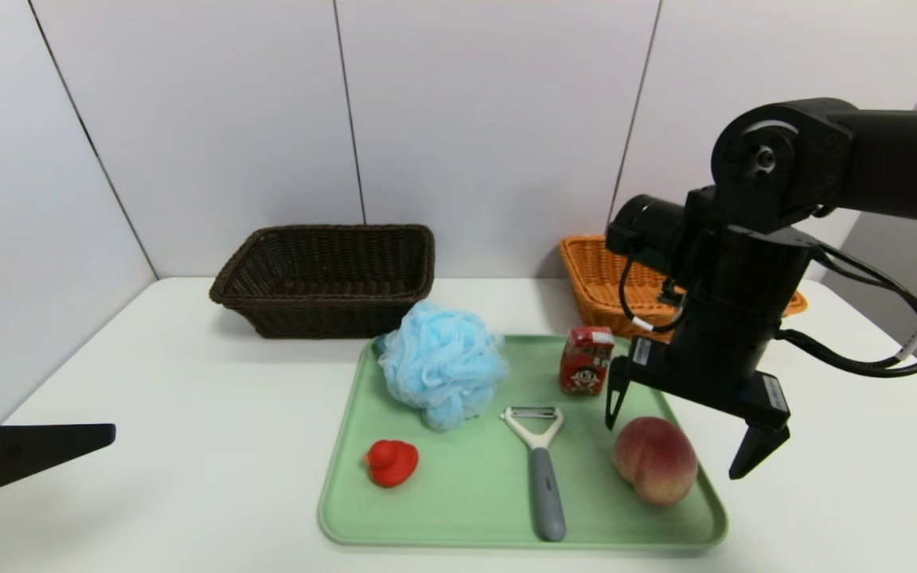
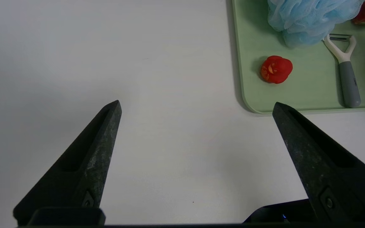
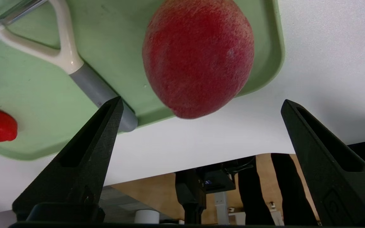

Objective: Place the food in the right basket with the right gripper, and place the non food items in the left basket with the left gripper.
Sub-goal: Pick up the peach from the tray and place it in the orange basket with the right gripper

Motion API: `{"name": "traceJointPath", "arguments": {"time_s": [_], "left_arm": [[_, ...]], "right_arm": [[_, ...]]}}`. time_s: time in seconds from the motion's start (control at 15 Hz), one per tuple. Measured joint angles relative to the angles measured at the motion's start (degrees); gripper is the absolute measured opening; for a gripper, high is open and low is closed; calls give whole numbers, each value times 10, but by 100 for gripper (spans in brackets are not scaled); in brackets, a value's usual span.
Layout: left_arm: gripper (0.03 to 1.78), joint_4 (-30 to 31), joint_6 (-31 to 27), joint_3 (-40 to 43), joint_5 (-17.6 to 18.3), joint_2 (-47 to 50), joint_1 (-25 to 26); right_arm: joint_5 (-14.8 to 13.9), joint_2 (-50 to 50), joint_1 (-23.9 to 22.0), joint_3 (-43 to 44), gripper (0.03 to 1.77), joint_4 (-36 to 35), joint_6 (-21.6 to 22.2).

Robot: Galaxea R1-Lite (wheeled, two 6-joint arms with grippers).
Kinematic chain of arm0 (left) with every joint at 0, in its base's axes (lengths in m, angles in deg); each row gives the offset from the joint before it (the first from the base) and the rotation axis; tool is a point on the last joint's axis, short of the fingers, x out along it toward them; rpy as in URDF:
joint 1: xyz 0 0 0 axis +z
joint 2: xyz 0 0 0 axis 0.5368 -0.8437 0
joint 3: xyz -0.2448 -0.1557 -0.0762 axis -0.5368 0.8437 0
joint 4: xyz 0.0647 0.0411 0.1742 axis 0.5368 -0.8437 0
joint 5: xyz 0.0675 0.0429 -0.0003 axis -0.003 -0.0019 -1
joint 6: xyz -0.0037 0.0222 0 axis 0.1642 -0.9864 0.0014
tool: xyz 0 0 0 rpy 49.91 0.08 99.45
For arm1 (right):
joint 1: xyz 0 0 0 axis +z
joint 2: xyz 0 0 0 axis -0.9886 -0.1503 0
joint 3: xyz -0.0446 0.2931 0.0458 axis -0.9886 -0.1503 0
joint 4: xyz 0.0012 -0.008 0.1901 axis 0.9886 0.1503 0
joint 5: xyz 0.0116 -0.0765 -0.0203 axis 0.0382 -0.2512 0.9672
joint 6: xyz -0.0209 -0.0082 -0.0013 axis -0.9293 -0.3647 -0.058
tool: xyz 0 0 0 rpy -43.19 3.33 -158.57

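Waiting at the far left above the white surface (image 1: 188,477), your left gripper (image 2: 196,104) has its jaws wide apart, with nothing between them. Next you see the dark brown basket (image 1: 331,306) behind the green tray (image 1: 474,509), on which lie the red duck (image 1: 392,462), blue pouf (image 1: 444,362), peeler (image 1: 542,477), red carton (image 1: 586,360) and peach (image 1: 656,461). At the right, your right gripper (image 1: 677,452) has its jaws released above the peach, and the orange basket (image 1: 598,278) is behind that arm.

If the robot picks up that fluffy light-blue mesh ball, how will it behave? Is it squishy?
The fluffy light-blue mesh bath pouf looks soft, so its loose, ruffled folds would probably squash when gripped. Being airy netting, it is likely light for its size. It probably won't roll far on the green tray, since its lumpy, uneven outline should drag.
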State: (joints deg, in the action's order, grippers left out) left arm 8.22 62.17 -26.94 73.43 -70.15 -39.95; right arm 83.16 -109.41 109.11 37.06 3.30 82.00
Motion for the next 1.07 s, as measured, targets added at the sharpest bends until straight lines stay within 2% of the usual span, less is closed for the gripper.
{"name": "traceJointPath", "arguments": {"time_s": [0.2, 0.4, 0.87, 1.07], "left_arm": [[169, 0, 0, 1, 0, -1, -1], [169, 0, 0, 2, 0, -1, -3], [169, 0, 0, 4, 0, 0, -3], [169, 0, 0, 6, 0, 0, -3]], "right_arm": [[3, -21, -8, 0, 171, 2, 1], [30, -33, -12, 7, 171, 7, 2], [43, -61, -11, 12, 171, 9, 4], [44, -67, -11, 12, 120, 9, 3]]}}
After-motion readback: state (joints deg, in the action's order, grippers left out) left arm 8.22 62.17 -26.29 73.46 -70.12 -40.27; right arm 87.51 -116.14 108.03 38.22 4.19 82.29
